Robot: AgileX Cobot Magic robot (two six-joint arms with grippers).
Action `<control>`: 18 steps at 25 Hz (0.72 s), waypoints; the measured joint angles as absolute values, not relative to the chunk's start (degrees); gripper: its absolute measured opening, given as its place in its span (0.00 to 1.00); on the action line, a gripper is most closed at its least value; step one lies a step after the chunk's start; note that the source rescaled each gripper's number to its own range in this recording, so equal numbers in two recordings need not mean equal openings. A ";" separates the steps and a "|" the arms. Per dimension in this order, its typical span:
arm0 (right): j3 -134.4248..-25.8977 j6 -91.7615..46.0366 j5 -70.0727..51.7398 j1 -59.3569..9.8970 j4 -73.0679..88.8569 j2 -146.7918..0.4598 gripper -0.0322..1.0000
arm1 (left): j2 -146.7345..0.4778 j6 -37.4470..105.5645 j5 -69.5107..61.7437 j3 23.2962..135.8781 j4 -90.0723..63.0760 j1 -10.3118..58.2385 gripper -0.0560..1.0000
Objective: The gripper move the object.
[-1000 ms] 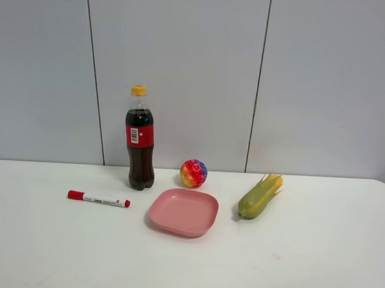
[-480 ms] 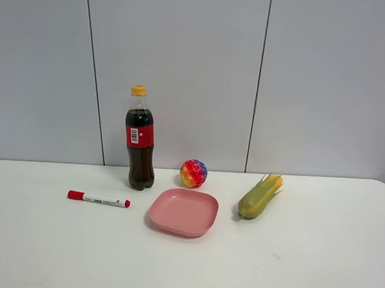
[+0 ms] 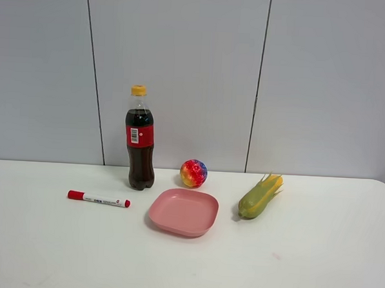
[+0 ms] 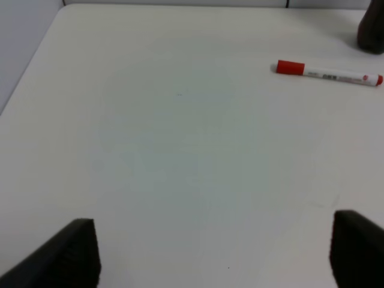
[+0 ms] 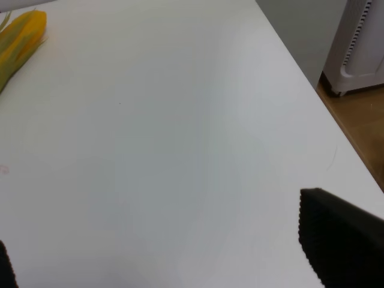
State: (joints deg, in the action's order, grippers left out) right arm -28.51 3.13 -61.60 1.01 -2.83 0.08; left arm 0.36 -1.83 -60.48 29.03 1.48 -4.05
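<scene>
So, white table (image 3: 316, 254) fills the lower half of the high view, grey panelled wall (image 3: 183, 66) behind it. Landmark is the cola bottle (image 3: 140, 138): clear plastic, dark cola, yellow cap, red label with barcode, standing upright near the table's back edge, nothing touching it. Pink shallow dish (image 3: 183, 212) sits near the bottle, to its right and closer to the camera. Toy corn cob (image 3: 260, 196) lies further right of the bottle, beyond the dish, well apart from the bottle. Marker (image 3: 98, 198) with red cap and white body lies flat, left of the bottle and nearer the camera, apart from it. Rainbow ball (image 3: 193, 173) rests just right of the bottle, behind the dish.

Neither arm shows in the high view. Left gripper (image 4: 213, 252) shows only in its wrist view: two black fingertips set wide apart over bare table, nothing between them; marker and the bottle's dark base visible beyond. Right gripper (image 5: 174, 252) likewise spread wide over bare table, holding nothing, corn tip at the frame edge.
</scene>
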 joint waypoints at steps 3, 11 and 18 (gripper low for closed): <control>-28.32 3.13 -61.60 1.01 -2.83 0.08 0.86 | 0.36 -1.83 -60.48 29.03 1.48 -4.05 1.00; -28.32 3.13 -61.60 1.01 -2.88 0.08 0.86 | 0.36 -1.83 -60.48 29.03 1.48 -4.05 1.00; -28.32 3.13 -61.60 1.01 -2.88 0.08 0.86 | 0.36 -1.83 -60.48 29.03 1.48 -4.05 1.00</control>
